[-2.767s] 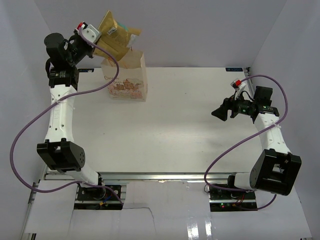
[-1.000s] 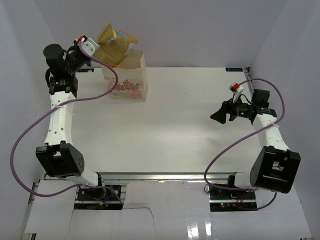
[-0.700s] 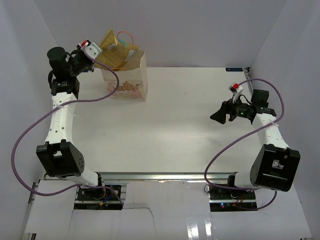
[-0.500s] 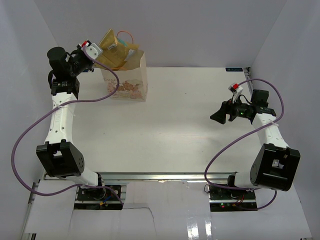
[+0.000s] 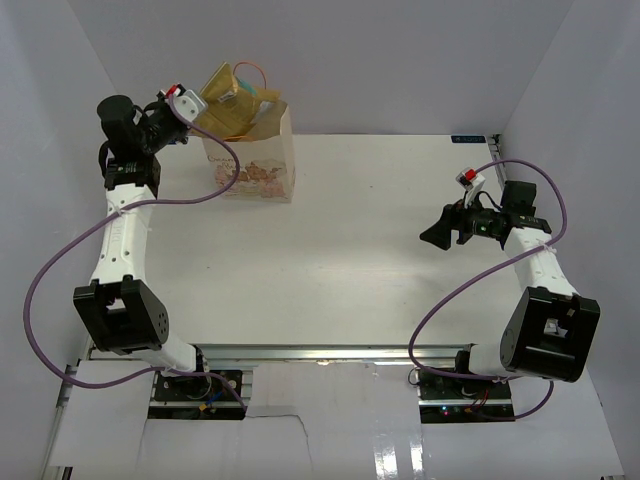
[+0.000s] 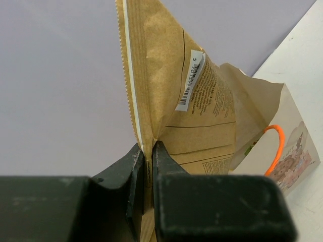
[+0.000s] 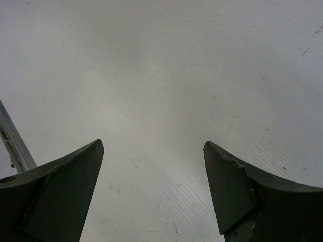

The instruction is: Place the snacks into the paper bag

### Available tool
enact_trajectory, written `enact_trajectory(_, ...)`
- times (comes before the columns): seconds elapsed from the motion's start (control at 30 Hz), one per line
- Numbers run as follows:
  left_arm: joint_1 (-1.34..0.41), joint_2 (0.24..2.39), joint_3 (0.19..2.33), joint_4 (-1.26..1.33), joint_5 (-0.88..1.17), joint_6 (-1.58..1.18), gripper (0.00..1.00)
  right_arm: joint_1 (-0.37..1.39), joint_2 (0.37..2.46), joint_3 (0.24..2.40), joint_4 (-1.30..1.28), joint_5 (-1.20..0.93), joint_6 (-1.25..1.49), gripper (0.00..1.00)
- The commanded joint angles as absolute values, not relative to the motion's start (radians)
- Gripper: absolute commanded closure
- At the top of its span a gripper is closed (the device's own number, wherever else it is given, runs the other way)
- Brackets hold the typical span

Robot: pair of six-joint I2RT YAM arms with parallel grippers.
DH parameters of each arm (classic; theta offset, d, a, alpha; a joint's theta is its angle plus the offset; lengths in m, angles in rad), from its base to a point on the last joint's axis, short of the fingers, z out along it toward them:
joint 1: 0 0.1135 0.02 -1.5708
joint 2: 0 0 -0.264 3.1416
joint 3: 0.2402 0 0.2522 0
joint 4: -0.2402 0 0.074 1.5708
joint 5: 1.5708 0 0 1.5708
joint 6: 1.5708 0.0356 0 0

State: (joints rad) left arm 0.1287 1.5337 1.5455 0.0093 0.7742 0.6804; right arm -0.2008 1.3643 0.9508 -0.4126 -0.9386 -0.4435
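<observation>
The cream paper bag (image 5: 262,160) stands upright at the table's far left, with an orange cord handle (image 5: 254,72) and a cartoon print on its front. My left gripper (image 5: 196,101) is shut on the edge of the large tan crinkly pouch (image 5: 232,104) and holds it tilted, its lower part inside the bag's mouth. In the left wrist view the pouch (image 6: 186,106) rises from my gripper (image 6: 147,151), with the bag (image 6: 282,146) behind it. My right gripper (image 5: 437,235) is open and empty above the table at the right; it also shows in the right wrist view (image 7: 154,151). No other snacks show.
The white table (image 5: 380,240) is walled by white panels at the back and both sides. A metal rail (image 5: 330,352) runs along the near edge by the arm bases. Purple cables loop beside both arms.
My left gripper has lowered the tan pouch from above the bag down into its mouth. The right arm has barely shifted.
</observation>
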Motion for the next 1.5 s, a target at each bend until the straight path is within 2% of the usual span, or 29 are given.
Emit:
enact_trajectory(0.0, 0.132, 1.517, 1.537, 0.063, 0.813, 0.696, 0.85, -0.198, 1.368, 0.945, -0.387, -0.956, -0.457, 0.14)
enact_trajectory(0.23, 0.132, 1.522, 1.513, 0.092, 0.825, 0.672, 0.77, -0.196, 1.367, 0.940, -0.387, -0.953, -0.460, 0.14)
enact_trajectory(0.27, 0.132, 1.522, 1.509, 0.101, 0.824, 0.670, 0.74, -0.198, 1.367, 0.937, -0.387, -0.954, -0.460, 0.14)
enact_trajectory(0.43, 0.132, 1.520, 1.508, 0.123, 0.792, 0.660, 0.73, -0.198, 1.365, 0.936, -0.387, -0.953, -0.462, 0.14)
enact_trajectory(0.5, 0.133, 1.517, 1.509, 0.138, 0.779, 0.657, 0.76, -0.196, 1.367, 0.933, -0.385, -0.954, -0.462, 0.14)
enact_trajectory(0.63, 0.133, 1.523, 1.523, 0.152, 0.784, 0.643, 0.96, -0.198, 1.370, 0.934, -0.387, -0.956, -0.462, 0.14)
enact_trajectory(0.67, 0.133, 1.528, 1.526, 0.153, 0.787, 0.641, 0.98, -0.198, 1.370, 0.933, -0.387, -0.956, -0.462, 0.14)
enact_trajectory(1.0, 0.138, 1.585, 1.580, 0.173, 0.850, 0.604, 1.00, -0.198, 1.367, 0.928, -0.387, -0.957, -0.462, 0.14)
enact_trajectory(1.47, 0.164, 1.511, 1.500, 0.153, 0.884, 0.620, 1.00, -0.198, 1.376, 0.914, -0.384, -0.959, -0.471, 0.14)
